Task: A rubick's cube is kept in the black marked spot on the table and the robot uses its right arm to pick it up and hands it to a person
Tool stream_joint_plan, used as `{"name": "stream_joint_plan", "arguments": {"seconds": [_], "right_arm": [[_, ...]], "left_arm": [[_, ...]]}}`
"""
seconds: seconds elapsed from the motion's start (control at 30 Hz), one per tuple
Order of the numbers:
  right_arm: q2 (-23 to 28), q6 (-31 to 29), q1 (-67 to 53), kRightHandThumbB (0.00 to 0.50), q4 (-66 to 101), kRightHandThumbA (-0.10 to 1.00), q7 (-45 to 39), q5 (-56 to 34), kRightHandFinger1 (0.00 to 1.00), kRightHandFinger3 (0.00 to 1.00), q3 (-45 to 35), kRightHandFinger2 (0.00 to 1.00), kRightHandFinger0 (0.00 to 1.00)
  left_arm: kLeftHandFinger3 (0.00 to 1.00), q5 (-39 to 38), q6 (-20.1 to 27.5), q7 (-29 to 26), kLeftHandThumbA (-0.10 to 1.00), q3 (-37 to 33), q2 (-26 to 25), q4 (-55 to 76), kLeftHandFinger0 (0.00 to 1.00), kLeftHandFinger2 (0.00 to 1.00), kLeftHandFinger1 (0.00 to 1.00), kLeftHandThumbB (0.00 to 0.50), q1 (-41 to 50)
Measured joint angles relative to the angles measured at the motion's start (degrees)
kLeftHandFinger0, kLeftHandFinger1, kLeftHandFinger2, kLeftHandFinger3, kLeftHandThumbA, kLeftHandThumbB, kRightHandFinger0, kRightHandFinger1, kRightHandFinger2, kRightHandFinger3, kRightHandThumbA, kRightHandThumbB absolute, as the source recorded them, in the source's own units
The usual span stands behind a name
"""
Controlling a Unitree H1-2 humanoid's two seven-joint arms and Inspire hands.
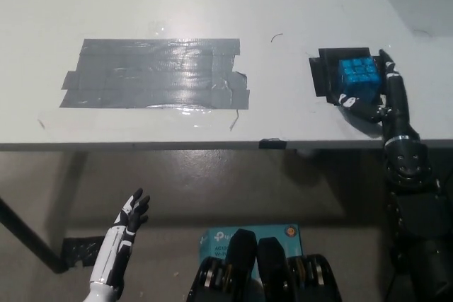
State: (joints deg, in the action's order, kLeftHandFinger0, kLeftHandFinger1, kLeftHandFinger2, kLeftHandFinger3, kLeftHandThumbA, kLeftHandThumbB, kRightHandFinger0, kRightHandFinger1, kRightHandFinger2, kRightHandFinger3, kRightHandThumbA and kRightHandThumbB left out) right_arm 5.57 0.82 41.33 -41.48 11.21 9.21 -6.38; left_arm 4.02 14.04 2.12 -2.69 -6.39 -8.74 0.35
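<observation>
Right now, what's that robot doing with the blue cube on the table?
The robot's black right hand is up on the white table, fingers spread around the bright blue Rubik's cube. The cube sits on its black taped square and is not lifted yet; a firm grip cannot be confirmed. A large patch of grey tape lies further left. The white left hand hangs open below the table edge, doing nothing.

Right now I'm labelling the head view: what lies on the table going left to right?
Grey tape patch → black marked spot → Rubik's cube → black right hand, fingers spread around the cube.
</observation>
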Motion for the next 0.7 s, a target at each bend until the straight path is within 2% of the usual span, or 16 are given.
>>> {"name": "stream_joint_plan", "arguments": {"seconds": [0.13, 0.4, 0.5, 0.57, 0.7], "right_arm": [[-0.04, 0.02, 1.52, 0.455, -2.06, 0.82, 0.17, 0.02, 1.00, 1.00, 0.87, 1.00, 1.00], [-0.33, -0.38, 3.26, 0.494, -5.40, 0.85, 1.78, 0.42, 1.00, 1.00, 2.95, 1.00, 1.00], [-0.31, -0.84, 4.24, 0.488, -7.22, 0.86, 2.34, 0.45, 1.00, 1.00, 3.42, 1.00, 1.00], [-0.30, -0.99, 4.63, 0.458, -7.98, 0.85, 2.60, 0.45, 1.00, 1.00, 3.58, 1.00, 1.00], [-0.06, -1.42, 5.84, 0.458, -10.82, 0.85, 3.55, 0.77, 1.00, 1.00, 4.64, 1.00, 1.00]], "left_arm": [[1.00, 0.10, 0.00, -0.01, 0.99, -0.02, 0.00, 0.01, 1.00, 1.00, 1.00, 0.236, -0.04], [1.00, 0.55, 0.00, -0.03, 0.97, -0.02, -0.05, 0.05, 1.00, 1.00, 1.00, 0.219, -0.10], [1.00, 0.73, -0.01, -0.04, 0.97, -0.02, -0.07, 0.08, 1.00, 1.00, 1.00, 0.223, -0.13], [1.00, 0.86, -0.01, -0.05, 0.96, -0.02, -0.07, 0.08, 1.00, 1.00, 1.00, 0.224, -0.16], [1.00, 1.32, -0.05, -0.05, 0.96, -0.02, -0.09, 0.09, 1.00, 1.00, 1.00, 0.223, -0.33]]}}
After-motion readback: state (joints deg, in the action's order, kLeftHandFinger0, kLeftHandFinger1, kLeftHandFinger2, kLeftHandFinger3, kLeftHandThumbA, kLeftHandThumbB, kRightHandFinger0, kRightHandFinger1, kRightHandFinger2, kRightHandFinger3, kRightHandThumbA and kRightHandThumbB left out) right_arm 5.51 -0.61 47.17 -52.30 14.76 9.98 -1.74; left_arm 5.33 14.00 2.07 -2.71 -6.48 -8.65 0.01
